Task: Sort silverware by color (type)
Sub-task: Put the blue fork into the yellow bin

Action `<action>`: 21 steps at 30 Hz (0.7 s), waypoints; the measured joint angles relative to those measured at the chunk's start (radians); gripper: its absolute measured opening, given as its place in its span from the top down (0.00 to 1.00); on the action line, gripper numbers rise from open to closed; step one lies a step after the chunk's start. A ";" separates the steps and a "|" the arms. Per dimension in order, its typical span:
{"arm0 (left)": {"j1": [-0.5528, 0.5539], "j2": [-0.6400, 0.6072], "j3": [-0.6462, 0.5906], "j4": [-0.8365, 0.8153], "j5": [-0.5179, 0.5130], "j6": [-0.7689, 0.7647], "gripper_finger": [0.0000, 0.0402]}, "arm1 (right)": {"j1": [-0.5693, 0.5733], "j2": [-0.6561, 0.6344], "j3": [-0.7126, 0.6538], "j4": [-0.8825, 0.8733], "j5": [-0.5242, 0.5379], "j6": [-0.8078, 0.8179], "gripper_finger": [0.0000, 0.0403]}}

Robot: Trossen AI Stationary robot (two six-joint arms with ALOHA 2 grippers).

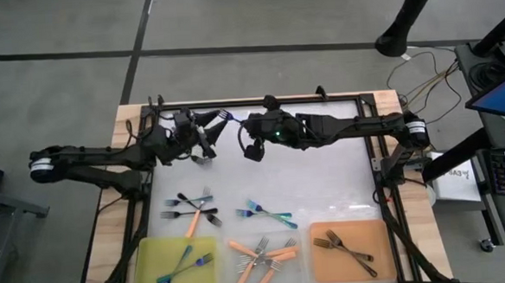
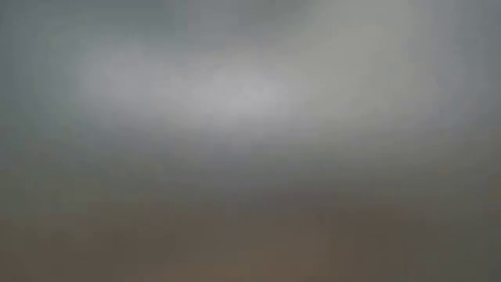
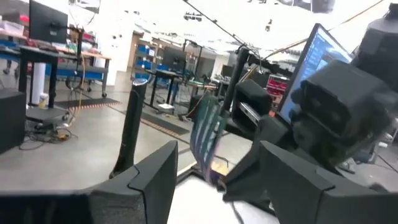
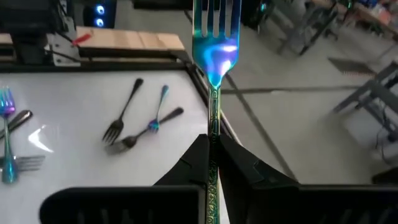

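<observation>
One iridescent blue-teal fork (image 4: 216,56) is in my right gripper (image 4: 211,146), lifted near the table's far edge (image 1: 223,117). My left gripper (image 1: 207,137) faces it from the left and is open. In the left wrist view its fingers (image 3: 146,180) stand on either side of the fork's tines (image 3: 205,130), apart from them. Loose dark and orange-handled forks lie on the table's left, toward the trays, with blue-teal ones beside them (image 1: 265,214). The low view shows only blur. My right gripper pinches the blue-teal fork's handle (image 4: 212,140) between its two shut fingers. It comes from the table's right, with the fork lying along the fingers and the tines (image 4: 216,15) sticking out beyond them toward the left gripper. The fork is lifted clear of the table.
Three trays stand along the near edge: a yellow-green one (image 1: 146,251) with blue-teal forks, a clear middle one (image 1: 242,272) with orange-handled forks, and an orange one (image 1: 374,239) with dark forks. A black frame rail (image 1: 337,100) borders the white tabletop.
</observation>
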 joint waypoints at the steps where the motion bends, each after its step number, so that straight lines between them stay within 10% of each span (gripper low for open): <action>1: 0.000 0.004 0.008 -0.005 -0.010 0.005 0.50 | 0.002 0.000 -0.004 0.019 0.000 -0.009 0.97; 10: 0.000 0.023 0.089 -0.100 -0.165 0.096 0.58 | 0.003 0.000 -0.038 0.137 0.002 -0.099 0.97; 21: 0.000 0.029 0.184 -0.284 -0.149 0.085 0.98 | 0.003 0.000 -0.045 0.166 0.003 -0.143 0.97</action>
